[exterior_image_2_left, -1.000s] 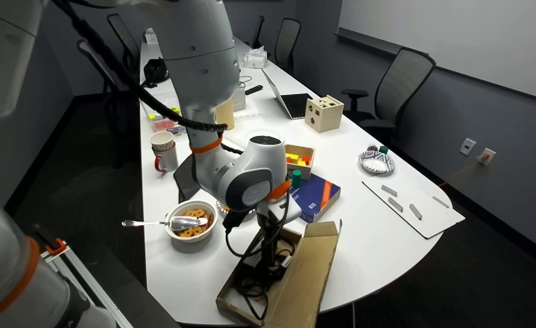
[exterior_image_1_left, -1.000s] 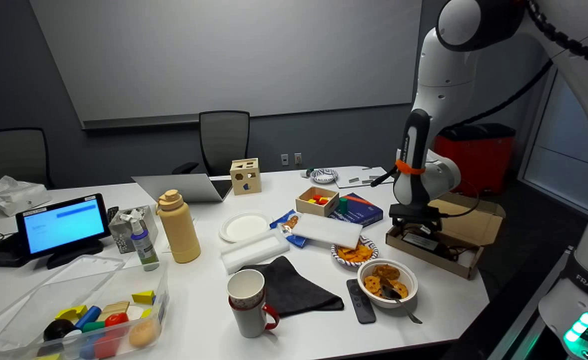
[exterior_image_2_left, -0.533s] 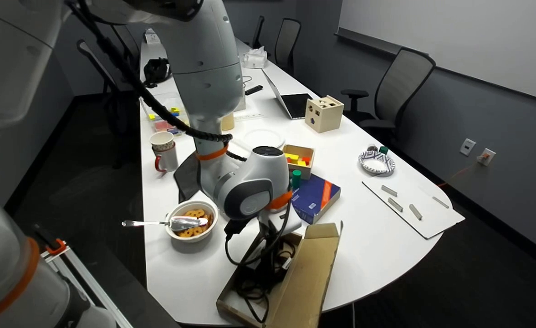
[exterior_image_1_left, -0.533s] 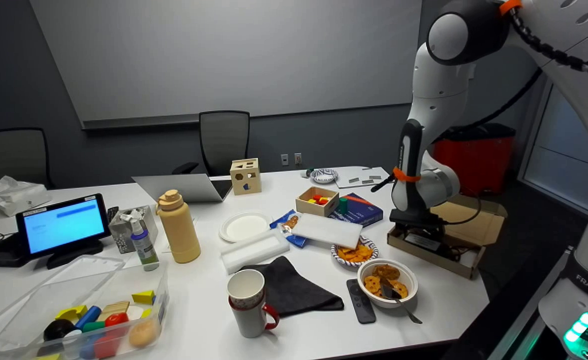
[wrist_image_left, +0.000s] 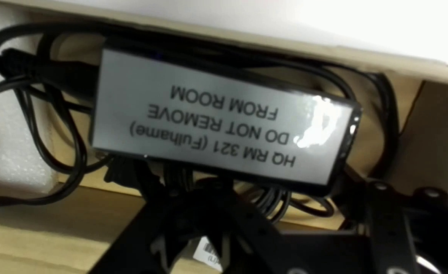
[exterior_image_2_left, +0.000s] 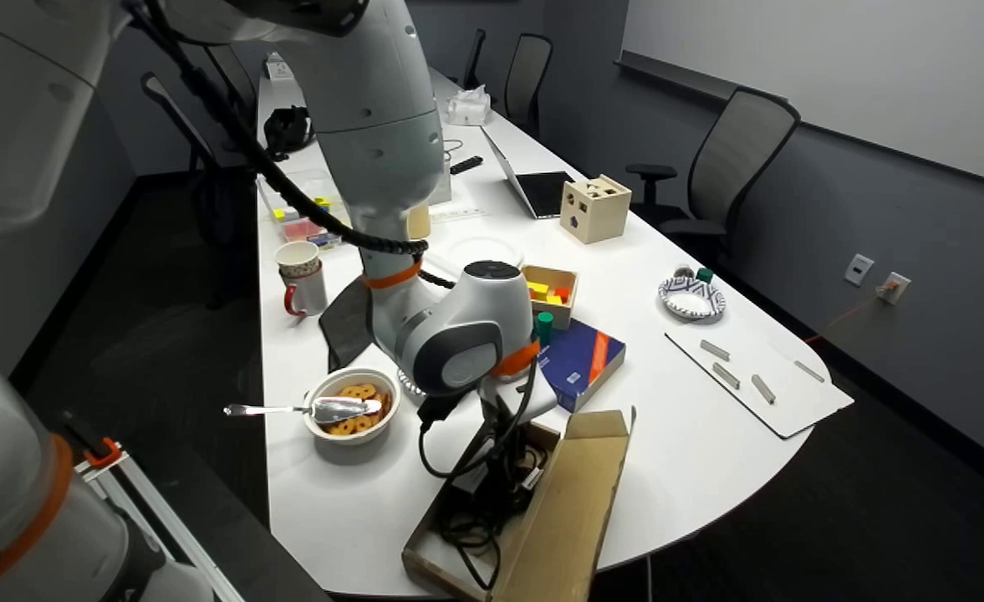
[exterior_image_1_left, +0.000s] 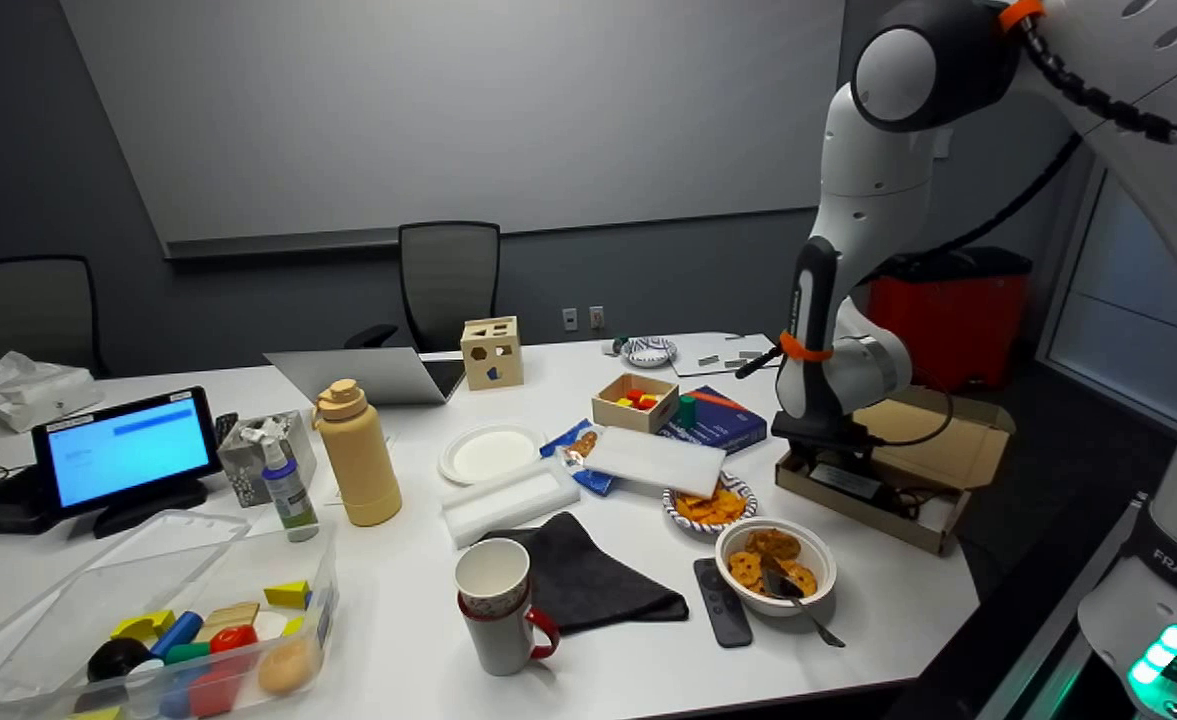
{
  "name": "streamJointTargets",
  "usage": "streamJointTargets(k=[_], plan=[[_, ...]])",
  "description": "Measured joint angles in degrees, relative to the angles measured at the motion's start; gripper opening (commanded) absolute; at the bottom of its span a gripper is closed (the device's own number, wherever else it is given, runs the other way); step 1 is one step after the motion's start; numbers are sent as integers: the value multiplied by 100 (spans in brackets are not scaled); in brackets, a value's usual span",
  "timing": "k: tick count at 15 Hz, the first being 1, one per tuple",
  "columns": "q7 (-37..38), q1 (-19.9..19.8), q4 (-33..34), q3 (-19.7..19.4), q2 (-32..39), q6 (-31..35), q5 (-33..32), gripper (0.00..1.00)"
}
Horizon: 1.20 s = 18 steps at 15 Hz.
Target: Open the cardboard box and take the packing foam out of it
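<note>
The brown cardboard box (exterior_image_1_left: 853, 508) stands open at the table's end. Its flap lid (exterior_image_2_left: 565, 522) is folded back. My gripper (exterior_image_1_left: 832, 462) points down into the box; its fingertips are hidden behind the wall in this exterior view. In the wrist view my gripper (wrist_image_left: 296, 198) is open, with fingers apart beside a black adapter (wrist_image_left: 216, 118) with a label. A piece of white packing foam (wrist_image_left: 14, 148) sits at one end inside the box. Two more white foam slabs lie on the table: one flat (exterior_image_1_left: 511, 500), one (exterior_image_1_left: 655, 460) over a snack bag and bowl.
Black cables (wrist_image_left: 71, 152) coil around the adapter in the box. A blue book (exterior_image_1_left: 720, 420), a bowl of chips (exterior_image_1_left: 713, 508), a bowl of pretzels with a spoon (exterior_image_1_left: 776, 565) and a remote (exterior_image_1_left: 722, 603) stand near the box. The table edge is close by.
My gripper first went slightly lower into the box, then shifted slightly sideways. The box has shifted slightly too. The foam slabs on the table have not moved.
</note>
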Motion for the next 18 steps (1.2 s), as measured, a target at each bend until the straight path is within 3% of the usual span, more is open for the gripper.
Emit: streamJointTargets(k=[4,12,18], plan=[[0,84,81,-39,13,8,38,5],[-168,232,96,-211,1,-211,40,4],[-193,881,157,-1113,-225,-1091,-138,5]])
